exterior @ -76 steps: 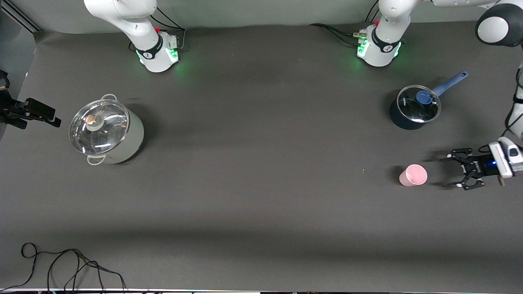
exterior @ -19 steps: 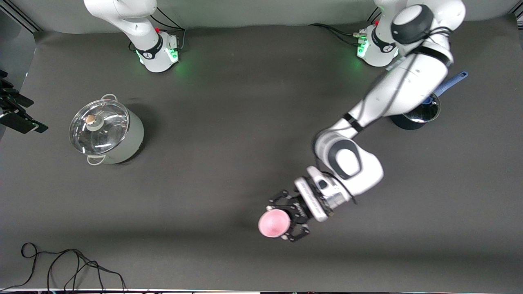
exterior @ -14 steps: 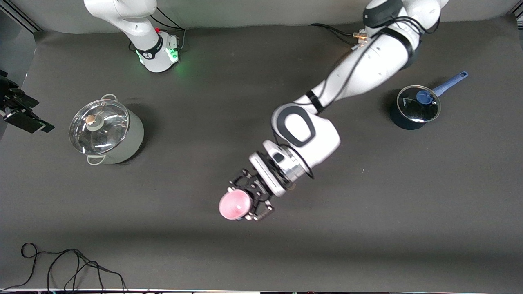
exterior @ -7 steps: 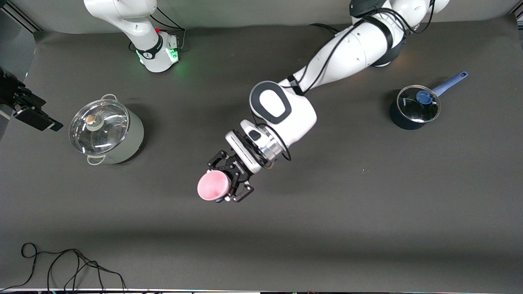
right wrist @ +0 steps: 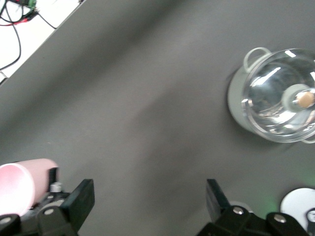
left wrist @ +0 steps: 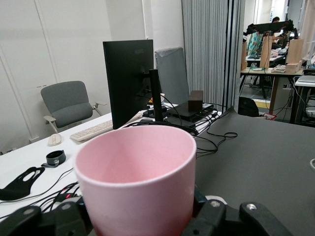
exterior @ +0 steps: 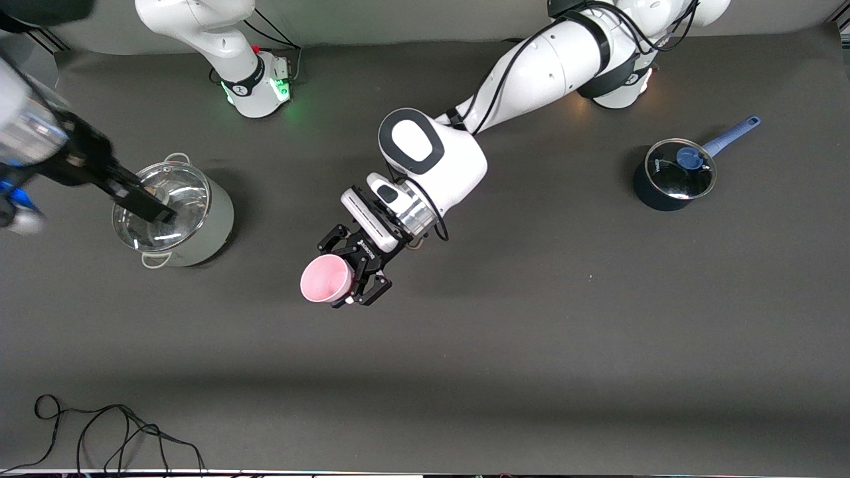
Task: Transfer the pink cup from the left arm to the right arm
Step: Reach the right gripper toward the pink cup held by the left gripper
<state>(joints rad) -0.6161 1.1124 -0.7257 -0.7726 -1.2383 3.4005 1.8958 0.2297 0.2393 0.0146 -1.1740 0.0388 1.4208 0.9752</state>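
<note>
— Where did we find the pink cup (exterior: 325, 279) at that moment?

— We saw it up in the air over the middle of the bench (exterior: 531, 345), clamped in the left tool (exterior: 356, 279); the fingers (exterior: 372, 295) were pressed against its wall near the base; in the front view its open mouth was turned toward the right arm's end of the bench; in the left wrist view it filled the foreground (left wrist: 138, 182), pale pink and empty.

— And the right tool (exterior: 143, 202)?

— We saw it over the large grey pot (exterior: 179, 212) with the glass lid (exterior: 161, 206); its fingers (right wrist: 78, 201) stood wide apart with nothing between them; the right wrist view looked down on that pot and caught the cup at one edge.

— Anything else on the bench?

— We noted a small dark saucepan (exterior: 671, 179) with a blue handle near the left arm's base, well apart from the cup; a black cable (exterior: 113, 431) lay at the edge nearest the front camera.
</note>
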